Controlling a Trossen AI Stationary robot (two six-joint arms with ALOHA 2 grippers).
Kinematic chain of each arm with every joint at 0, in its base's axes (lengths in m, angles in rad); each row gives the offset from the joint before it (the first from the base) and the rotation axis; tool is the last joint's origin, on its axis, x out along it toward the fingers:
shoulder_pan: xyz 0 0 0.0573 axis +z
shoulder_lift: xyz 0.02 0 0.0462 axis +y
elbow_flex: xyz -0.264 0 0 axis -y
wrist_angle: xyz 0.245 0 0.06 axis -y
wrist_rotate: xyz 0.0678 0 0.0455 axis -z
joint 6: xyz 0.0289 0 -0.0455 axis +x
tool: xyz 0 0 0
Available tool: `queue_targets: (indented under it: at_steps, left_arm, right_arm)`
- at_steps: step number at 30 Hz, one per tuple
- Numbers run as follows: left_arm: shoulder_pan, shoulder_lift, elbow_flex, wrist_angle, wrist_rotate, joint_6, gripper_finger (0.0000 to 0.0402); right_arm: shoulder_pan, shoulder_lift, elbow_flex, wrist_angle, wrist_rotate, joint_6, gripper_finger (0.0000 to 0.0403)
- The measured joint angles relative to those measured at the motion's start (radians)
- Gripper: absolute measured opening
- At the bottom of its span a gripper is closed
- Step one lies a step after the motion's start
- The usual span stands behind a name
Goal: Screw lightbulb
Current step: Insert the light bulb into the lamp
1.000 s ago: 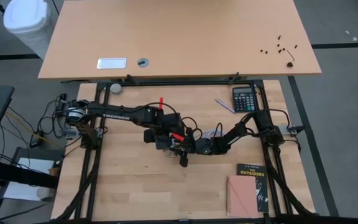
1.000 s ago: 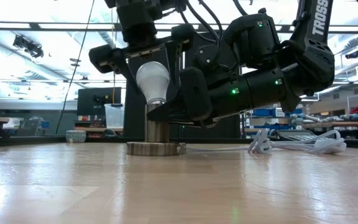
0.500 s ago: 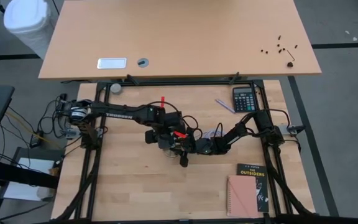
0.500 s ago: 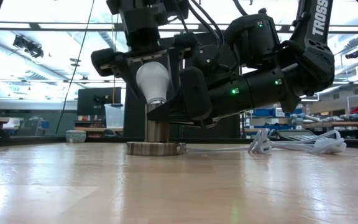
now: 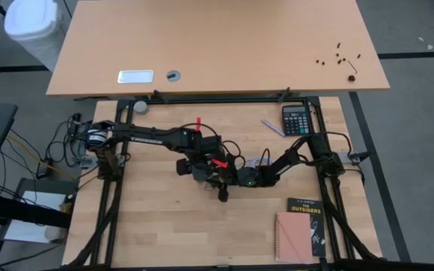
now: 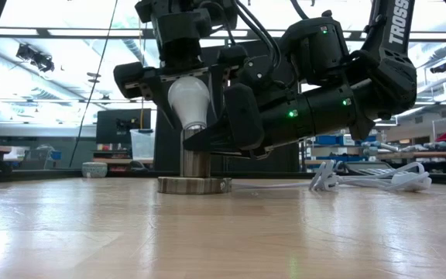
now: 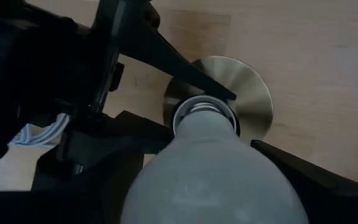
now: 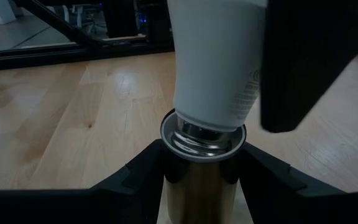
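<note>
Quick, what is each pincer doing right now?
Left pincer: shut on the lightbulb.
Right pincer: shut on the socket.

We see a large tan desk (image 5: 217,45) at twelve o'clock beyond our wooden table (image 5: 164,226), a white bin (image 5: 32,26) at eleven, bright ceiling lights (image 6: 68,46) overhead.

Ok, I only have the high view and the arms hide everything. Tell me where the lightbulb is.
Observer: In the low view the lightbulb stands base down in the socket, under the left gripper.
Operator: Report how far in it is.
Observer: Not fully. The right wrist view shows a band of its grey screw base above the socket's rim.
Operator: Say what the right arm is doing.
Observer: The right gripper has its fingers clamped on either side of the socket's neck.
</note>
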Motion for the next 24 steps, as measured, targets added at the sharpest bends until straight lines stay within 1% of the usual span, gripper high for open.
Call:
queue_targets:
  at_steps: [7, 10, 14, 19, 24]
  left_arm:
    - [0.000, 0.000, 0.000, 0.000, 0.000, -0.011, 0.0255]
    - [-0.001, 0.000, 0.000, -0.001, 0.000, -0.020, 0.0254]
    - [-0.010, 0.000, 0.000, 0.000, -0.011, -0.022, 0.0265]
    - [-0.038, 0.000, 0.000, 0.000, -0.078, -0.022, 0.0265]
    - [-0.079, 0.000, 0.001, -0.004, -0.220, -0.026, 0.0261]
  right_arm:
    - [0.000, 0.000, 0.000, 0.000, 0.000, 0.000, 0.0186]
    - [0.000, 0.000, 0.000, 0.000, 0.000, 0.000, 0.0186]
    - [0.000, 0.000, 0.000, 0.000, 0.000, 0.000, 0.0186]
    - [0.000, 0.000, 0.000, 0.000, 0.000, -0.001, 0.0186]
    - [0.000, 0.000, 0.000, 0.000, 0.000, 0.000, 0.0186]
